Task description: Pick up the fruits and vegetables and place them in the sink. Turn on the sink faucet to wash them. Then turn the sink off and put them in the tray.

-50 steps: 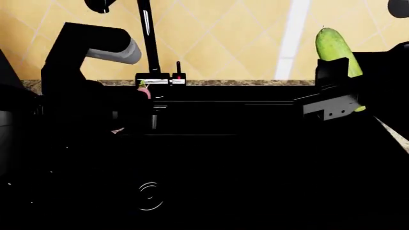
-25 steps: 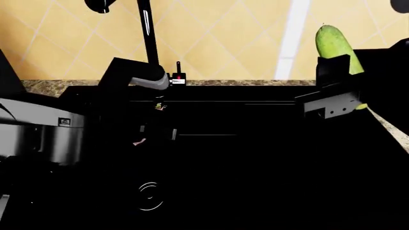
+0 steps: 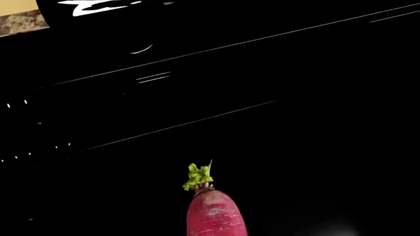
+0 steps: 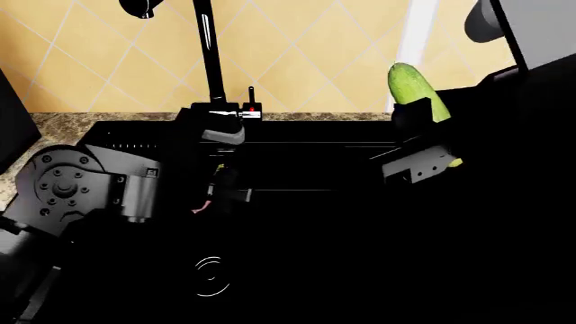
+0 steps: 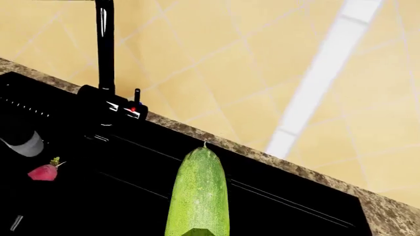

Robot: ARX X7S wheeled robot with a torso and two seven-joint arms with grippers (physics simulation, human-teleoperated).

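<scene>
Left gripper (image 4: 216, 196): I have it low inside the sink, fingers pointing down; in my head view it is mostly black on black, so I read the grip from the wrist camera instead.
Left grip state: closed on the radish (image 3: 214, 216), which sticks out past the fingertips with its leafy green tuft forward.
Radish position: between my left fingers, hanging over the black basin floor; from the right wrist camera I see it as a small pink-red spot beside the left arm's grey cuff, well apart from the cucumber.
Right gripper (image 4: 421, 162): raised above the sink's right part, level with the back rim.
Right grip state: clamped around the cucumber (image 4: 416, 91), held near its lower end.
Cucumber position: upright in my right fingers, its rounded tip pointing up against the yellow tiled wall (image 5: 262, 59), the lower end showing below the gripper's fingers.
Sink (image 3: 276, 73): glossy black, directly below both tools; the ribbed drainer section lies behind my left arm.
Sink faucet (image 4: 210, 54): just behind my left gripper, at the back rim, its lever with the red dot upright.
Water: I cannot tell if any is running.
</scene>
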